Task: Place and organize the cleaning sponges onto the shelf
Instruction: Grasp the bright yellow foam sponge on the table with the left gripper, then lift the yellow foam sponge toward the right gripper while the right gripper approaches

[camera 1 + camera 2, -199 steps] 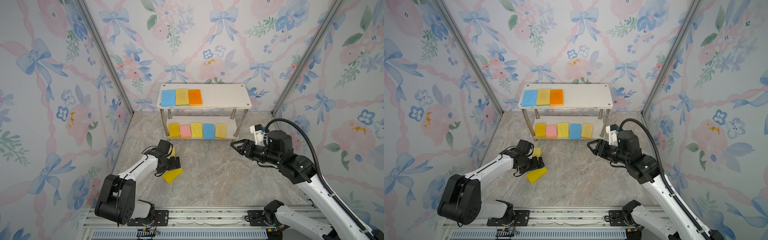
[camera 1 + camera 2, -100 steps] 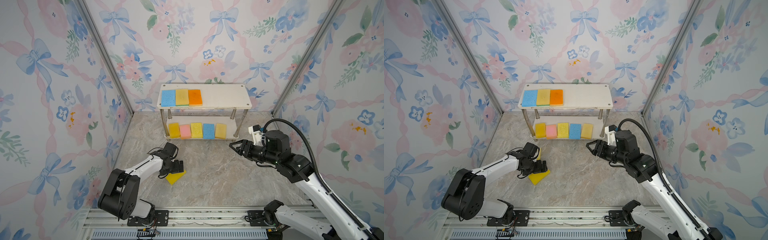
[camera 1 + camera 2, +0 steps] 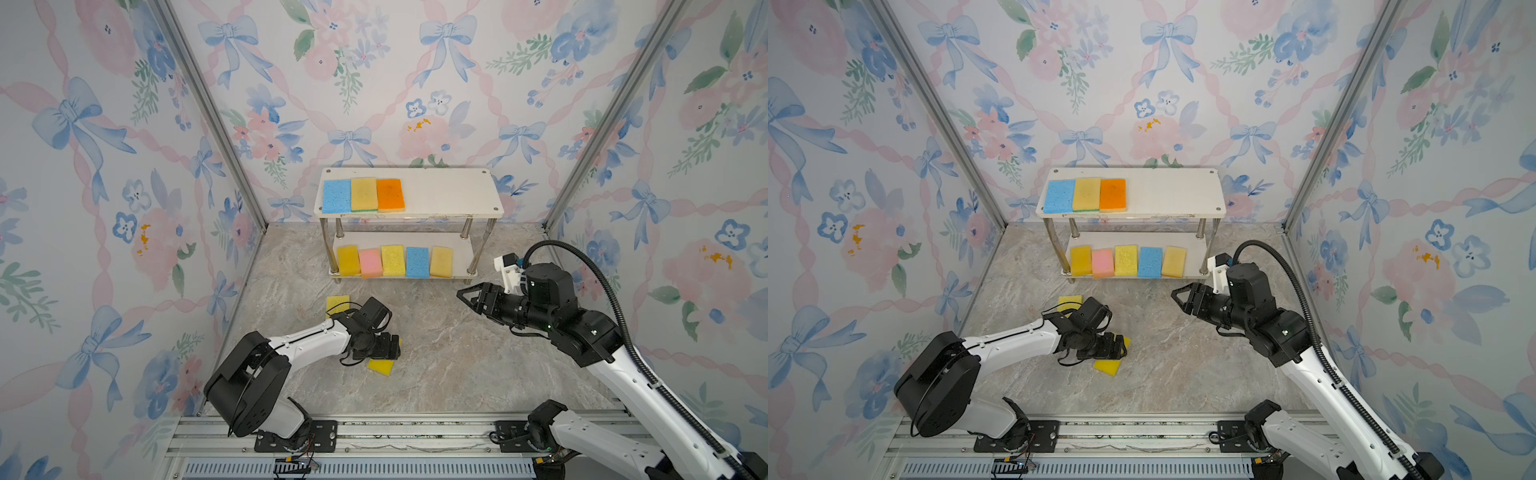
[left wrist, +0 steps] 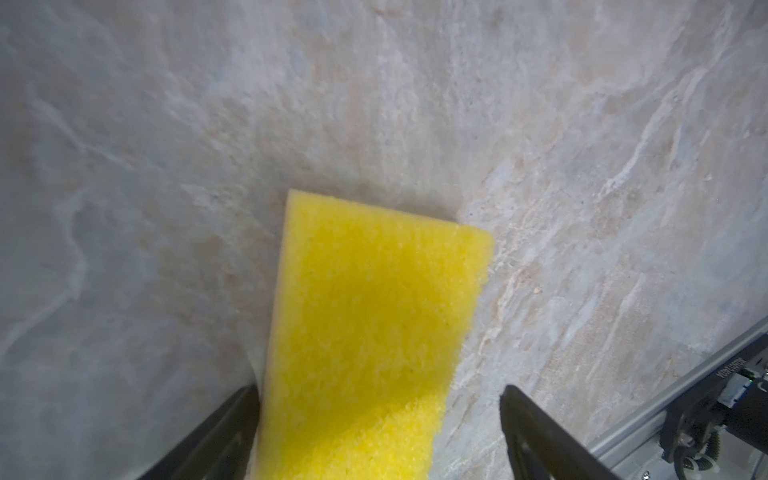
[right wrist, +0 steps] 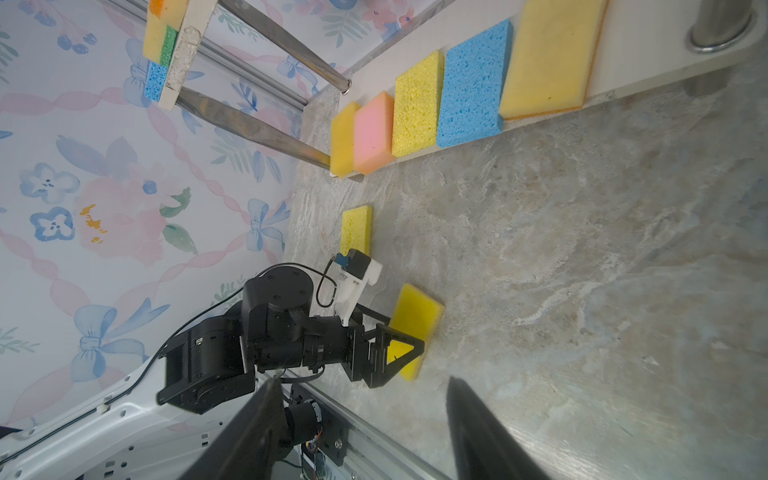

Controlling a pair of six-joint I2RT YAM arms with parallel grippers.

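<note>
Left gripper [image 3: 392,348] straddling yellow sponge [image 3: 380,367] on floor [image 3: 436,374]
Jaws wide, one seemingly touching its edge, unclamped; second yellow sponge [image 3: 337,301] lies nearer the shelf [image 3: 449,195] (eight shelved already); right gripper [image 3: 462,296] open, empty.

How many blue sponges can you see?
2. One blue sponge lies at the left end of the shelf's top board; the second blue sponge lies on the bottom board, fourth from the left. None looks hidden.
</note>
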